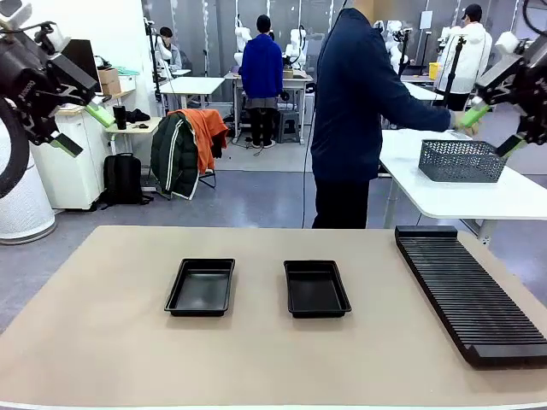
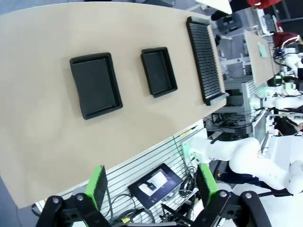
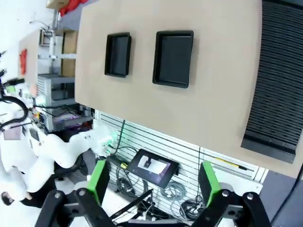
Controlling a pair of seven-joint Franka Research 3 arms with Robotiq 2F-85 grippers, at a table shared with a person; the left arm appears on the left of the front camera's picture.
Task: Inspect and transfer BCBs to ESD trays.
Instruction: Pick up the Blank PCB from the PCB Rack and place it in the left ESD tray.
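Two empty black ESD trays lie side by side on the tan table, the left tray and the right tray. The left wrist view shows them from above, and so does the right wrist view. My left gripper is raised high at the far left, open and empty, fingers spread. High at the far right, my right gripper is open and empty too. The BCBs are out of view.
A long black ribbed rack lies along the table's right side. Beyond the table, a person in dark blue reaches a hand toward a grey mesh basket on a white table.
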